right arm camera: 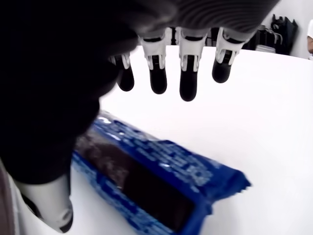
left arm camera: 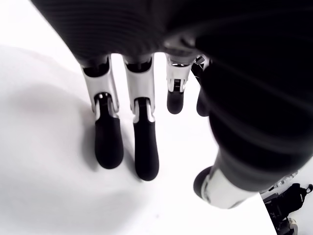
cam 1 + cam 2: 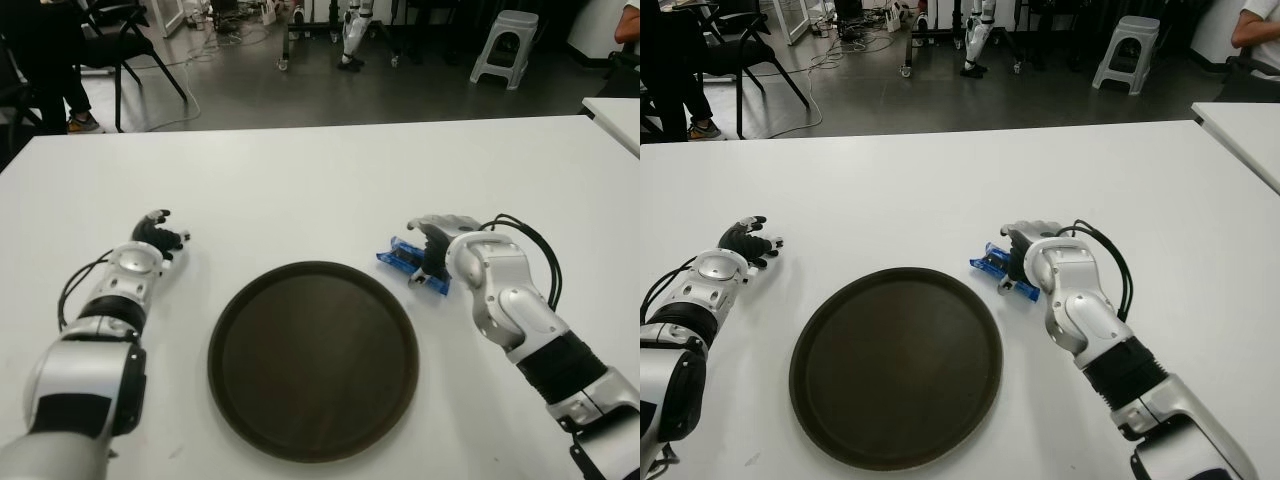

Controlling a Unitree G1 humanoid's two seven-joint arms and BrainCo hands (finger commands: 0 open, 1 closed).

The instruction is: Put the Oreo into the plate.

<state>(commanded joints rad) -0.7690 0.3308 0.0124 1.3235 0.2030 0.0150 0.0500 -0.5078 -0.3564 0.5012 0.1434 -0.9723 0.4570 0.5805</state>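
Observation:
The Oreo packet (image 3: 398, 254), blue with dark biscuits printed on it, lies flat on the white table (image 3: 300, 190) just right of the round dark brown plate (image 3: 312, 360). My right hand (image 3: 432, 248) hovers over the packet's right end. In the right wrist view its fingers (image 1: 188, 83) are stretched out above the Oreo packet (image 1: 146, 181) and the thumb (image 1: 54, 210) stands beside it, so nothing is grasped. My left hand (image 3: 158, 232) shows to the left of the plate with its fingers (image 2: 145, 152) relaxed and holding nothing.
Beyond the table's far edge are black chairs (image 3: 130, 40), a grey stool (image 3: 505, 45) and cables on the floor. Another white table (image 3: 615, 110) stands at the right. A person's legs (image 3: 50, 70) show at the back left.

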